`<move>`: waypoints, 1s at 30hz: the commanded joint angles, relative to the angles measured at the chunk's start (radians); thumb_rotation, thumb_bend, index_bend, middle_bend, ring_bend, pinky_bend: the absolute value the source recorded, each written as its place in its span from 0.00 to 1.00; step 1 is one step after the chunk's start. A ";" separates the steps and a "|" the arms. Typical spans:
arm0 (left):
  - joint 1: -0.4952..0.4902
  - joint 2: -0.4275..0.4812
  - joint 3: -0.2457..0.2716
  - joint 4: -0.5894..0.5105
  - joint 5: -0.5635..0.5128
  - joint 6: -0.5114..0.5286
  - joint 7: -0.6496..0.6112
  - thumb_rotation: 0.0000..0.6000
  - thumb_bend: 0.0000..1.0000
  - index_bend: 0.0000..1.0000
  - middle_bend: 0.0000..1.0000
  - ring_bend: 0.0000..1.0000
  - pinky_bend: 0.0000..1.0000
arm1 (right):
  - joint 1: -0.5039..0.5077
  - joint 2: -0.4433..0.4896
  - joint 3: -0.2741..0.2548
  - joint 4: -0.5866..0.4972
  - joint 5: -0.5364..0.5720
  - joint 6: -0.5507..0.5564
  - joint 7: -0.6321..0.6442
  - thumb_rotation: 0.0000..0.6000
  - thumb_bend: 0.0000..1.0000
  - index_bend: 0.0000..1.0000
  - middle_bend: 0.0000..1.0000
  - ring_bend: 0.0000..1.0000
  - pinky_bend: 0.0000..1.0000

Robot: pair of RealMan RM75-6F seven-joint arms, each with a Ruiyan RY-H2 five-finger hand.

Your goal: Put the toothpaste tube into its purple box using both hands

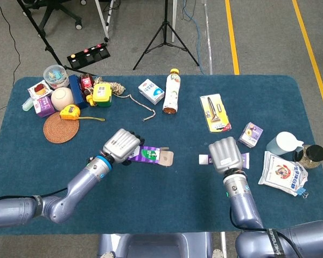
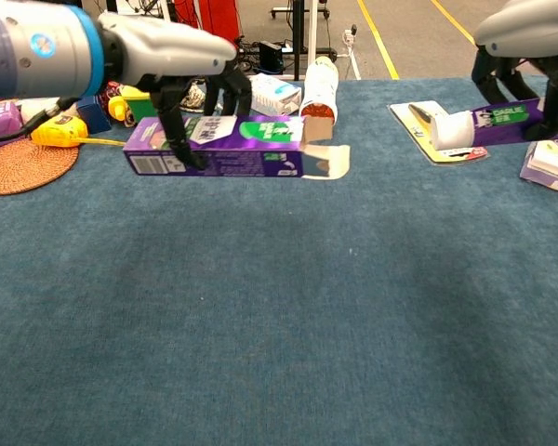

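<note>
While lifted clear of the blue tablecloth (image 2: 353, 325), purple box (image 2: 232, 147) gripped lengthwise in left hand (image 1: 121, 144), dark fingers (image 2: 179, 125) wrapped over its top and front face. Open flap end turned toward the right hand, pale inner flaps showing. White and green label patches on the box face; printing too small to read. Small barcode-like panel at the closed end in the chest view.

Toothpaste tube (image 2: 488, 123) clamped in right hand (image 1: 225, 155), held above the table and roughly level, white cap (image 2: 451, 131) pointing toward the box's open end. Green patch on the purple tube with white lettering, possibly "CABLE", not legible for certain. Tube and box well apart, tube fully outside the box.

Elsewhere on the cloth: lying drink bottle (image 1: 171, 92) with yellow cap and an illegible label; small white carton (image 1: 151, 91) with blue print; yellow blister card (image 1: 215, 112) holding a razor-like tool; small purple pack (image 1: 251, 134) just beside the right hand; white bag (image 1: 283, 171) with a round red-and-blue emblem, text unreadable. At the far left, woven round mat (image 1: 60, 127), yellow tape measure (image 1: 70, 112), green-and-yellow container (image 1: 102, 94), coil of rope (image 1: 130, 99).
</note>
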 commanded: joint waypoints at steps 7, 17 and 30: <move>-0.092 -0.041 0.017 -0.047 -0.105 0.100 0.073 1.00 0.21 0.49 0.42 0.36 0.61 | 0.041 -0.052 0.018 -0.019 0.037 0.053 -0.025 1.00 0.60 0.58 0.69 0.70 0.65; -0.118 -0.054 0.030 -0.052 -0.124 0.131 0.056 1.00 0.21 0.49 0.42 0.36 0.61 | 0.065 -0.078 0.036 0.008 0.083 0.064 -0.028 1.00 0.60 0.58 0.70 0.70 0.65; -0.145 -0.074 0.045 -0.056 -0.147 0.154 0.038 1.00 0.22 0.49 0.42 0.36 0.61 | 0.096 -0.121 0.064 0.041 0.146 0.093 -0.038 1.00 0.60 0.58 0.70 0.70 0.66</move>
